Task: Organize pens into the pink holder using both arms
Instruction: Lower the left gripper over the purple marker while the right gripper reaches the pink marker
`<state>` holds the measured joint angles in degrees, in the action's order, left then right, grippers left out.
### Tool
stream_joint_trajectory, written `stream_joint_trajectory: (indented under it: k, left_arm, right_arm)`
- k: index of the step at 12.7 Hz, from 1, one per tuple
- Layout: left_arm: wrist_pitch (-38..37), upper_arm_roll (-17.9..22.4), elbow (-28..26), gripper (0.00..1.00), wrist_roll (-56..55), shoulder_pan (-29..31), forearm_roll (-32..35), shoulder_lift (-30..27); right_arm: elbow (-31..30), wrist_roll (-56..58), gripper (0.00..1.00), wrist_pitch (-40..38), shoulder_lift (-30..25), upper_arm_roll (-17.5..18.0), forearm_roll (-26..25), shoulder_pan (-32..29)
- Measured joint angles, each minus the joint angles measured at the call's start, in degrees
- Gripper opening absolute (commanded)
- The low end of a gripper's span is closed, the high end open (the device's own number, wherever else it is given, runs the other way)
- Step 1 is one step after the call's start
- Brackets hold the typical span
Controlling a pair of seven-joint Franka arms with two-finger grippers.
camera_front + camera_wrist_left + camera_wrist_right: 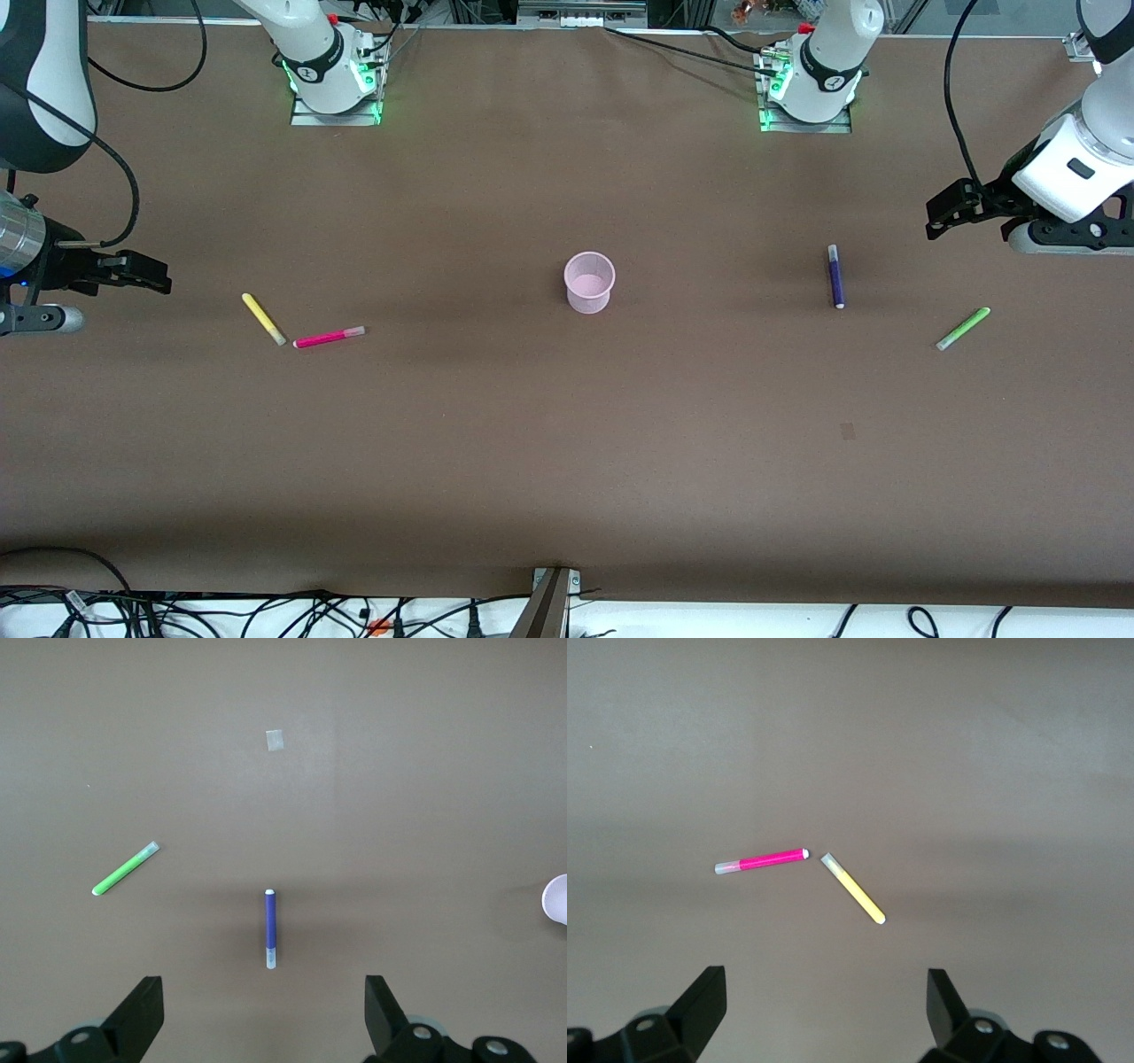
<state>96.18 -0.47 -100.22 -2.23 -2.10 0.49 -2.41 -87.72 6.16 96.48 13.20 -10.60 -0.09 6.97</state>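
Note:
The pink holder (589,282) stands upright mid-table with nothing in it; its rim (556,901) shows at the edge of the left wrist view. A dark purple pen (835,276) (270,927) and a light green pen (963,329) (125,869) lie toward the left arm's end. A yellow pen (263,318) (853,889) and a magenta-pink pen (329,337) (761,861) lie almost tip to tip toward the right arm's end. My left gripper (941,213) (264,1014) hangs open above the table near the purple pen. My right gripper (151,273) (827,1010) hangs open near the yellow pen. Neither holds anything.
A small pale patch (847,431) (275,740) marks the brown tabletop nearer the front camera than the purple pen. Both arm bases (335,78) (808,87) stand along the table's back edge. Cables (266,611) lie off the near edge.

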Motion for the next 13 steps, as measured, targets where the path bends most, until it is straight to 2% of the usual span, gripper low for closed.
stream_joint_trajectory:
  k: [7, 10, 13]
  left_arm:
    - [-2.6, 0.1, 0.0, 1.0, -0.1, 0.3, 0.0, 0.9]
    - [-10.3, 0.6, -0.2, 1.0, -0.1, 1.1, 0.1, 4.0]
    - [-10.5, 0.6, -1.3, 1.0, -0.1, 2.9, 0.1, 9.4]
  right_arm:
    - [0.0, 0.0, 1.0, 0.0, 0.0, 0.0, 0.0, 0.0]
    - [0.0, 0.0, 1.0, 0.0, 0.0, 0.0, 0.0, 0.0]
    - [0.0, 0.0, 1.0, 0.0, 0.0, 0.0, 0.0, 0.0]
